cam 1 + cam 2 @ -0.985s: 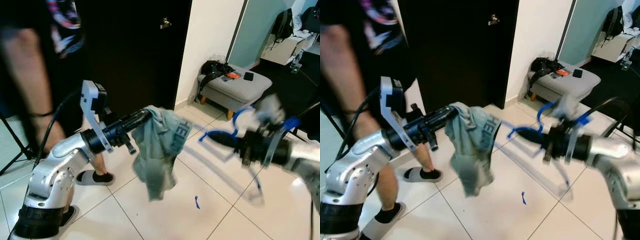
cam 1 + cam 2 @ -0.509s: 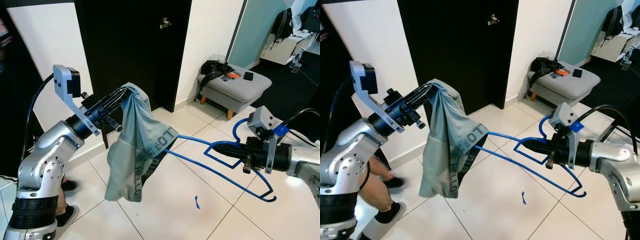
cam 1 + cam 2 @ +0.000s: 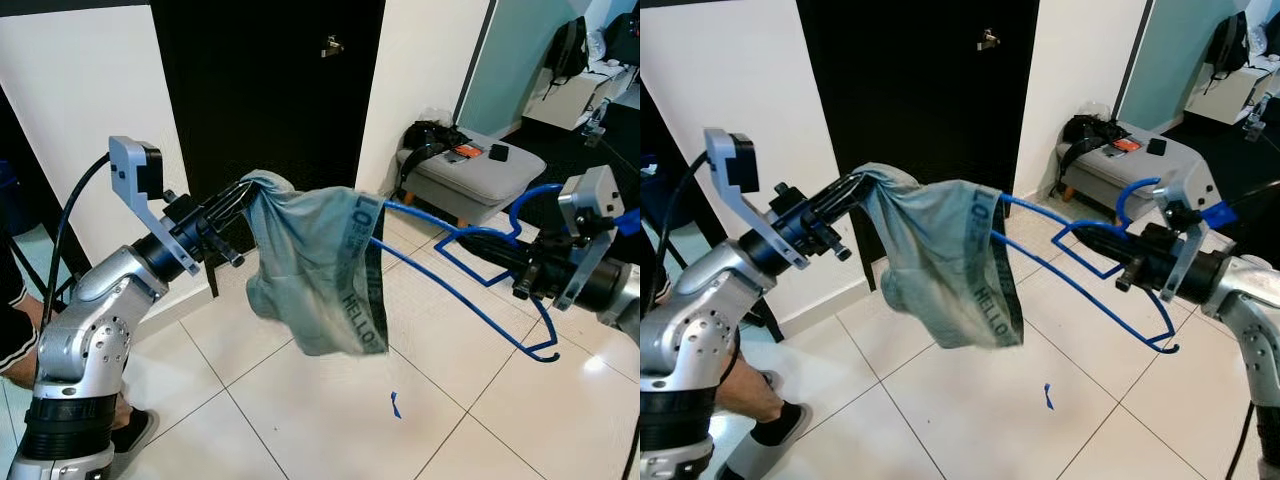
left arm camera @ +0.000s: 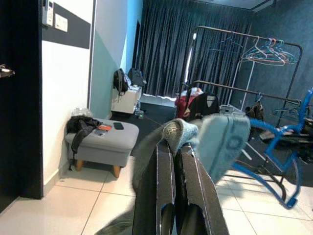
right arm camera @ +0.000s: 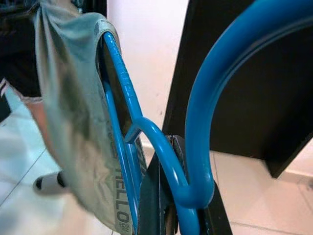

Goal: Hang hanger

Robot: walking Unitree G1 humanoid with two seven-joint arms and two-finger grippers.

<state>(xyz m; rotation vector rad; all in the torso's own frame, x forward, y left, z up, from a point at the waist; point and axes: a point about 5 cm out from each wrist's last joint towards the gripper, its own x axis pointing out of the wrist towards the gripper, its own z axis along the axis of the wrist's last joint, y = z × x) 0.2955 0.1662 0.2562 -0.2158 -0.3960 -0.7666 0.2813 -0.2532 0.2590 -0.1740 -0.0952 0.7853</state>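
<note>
A grey-green garment (image 3: 322,262) with "HELLO" printed on its band hangs in mid-air between my two arms. My left gripper (image 3: 245,193) is shut on its upper left edge, and the same pinch appears in the left wrist view (image 4: 172,147). My right gripper (image 3: 470,246) is shut on a blue plastic hanger (image 3: 455,285), near its hook. One arm of the blue hanger (image 5: 117,98) reaches inside the garment's band and lifts its right side.
A black door (image 3: 270,90) stands behind the garment. A grey ottoman (image 3: 470,175) with a bag and small items sits at the right wall. A person's leg and foot (image 3: 15,330) are at the far left. A clothes rack (image 4: 244,63) with hangers stands further off.
My right gripper has lifted the hanger up and to the right, and its arm now stretches the garment out sideways. The person has moved further left.
</note>
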